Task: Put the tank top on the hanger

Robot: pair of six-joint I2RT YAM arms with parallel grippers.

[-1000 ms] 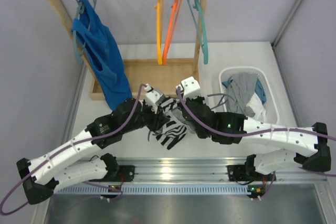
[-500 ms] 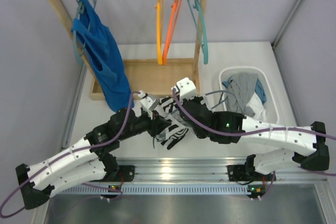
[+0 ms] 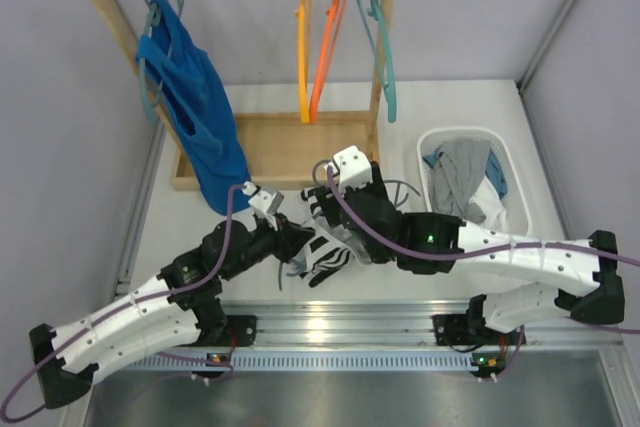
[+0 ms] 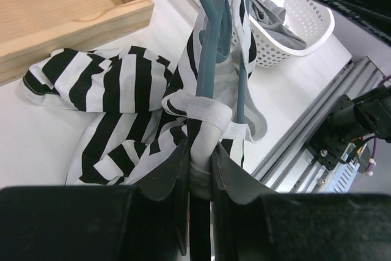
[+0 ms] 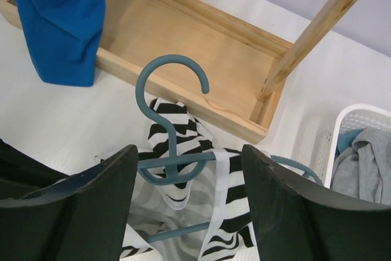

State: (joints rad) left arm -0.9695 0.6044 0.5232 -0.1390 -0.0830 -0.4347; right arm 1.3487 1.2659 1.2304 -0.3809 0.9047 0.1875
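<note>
The black-and-white striped tank top [image 3: 328, 252] lies bunched on the white table between my two arms. The slate blue-grey hanger [image 5: 166, 128] is threaded into it, hook pointing toward the wooden rack base, with a white-edged strap [image 5: 221, 178] draped over its shoulder bar. My left gripper [image 4: 200, 162] is shut on a fold of the tank top's white hem, right where a hanger arm [image 4: 211, 47] runs down into the fabric. My right gripper [image 5: 188, 195] hovers open above the hanger's neck, its fingers [image 5: 91, 212] wide apart and touching nothing.
The wooden rack base [image 3: 290, 147] stands just behind. A blue top [image 3: 195, 107] hangs at its left end, and yellow, orange and teal hangers [image 3: 335, 37] hang from the rail. A white basket [image 3: 478, 137] of clothes sits to the right. An aluminium rail [image 3: 340, 322] runs along the near edge.
My right gripper has gone from shut to wide open, letting go of the hanger and fabric. The left arm has drawn back toward the near left, still gripping the tank top.
</note>
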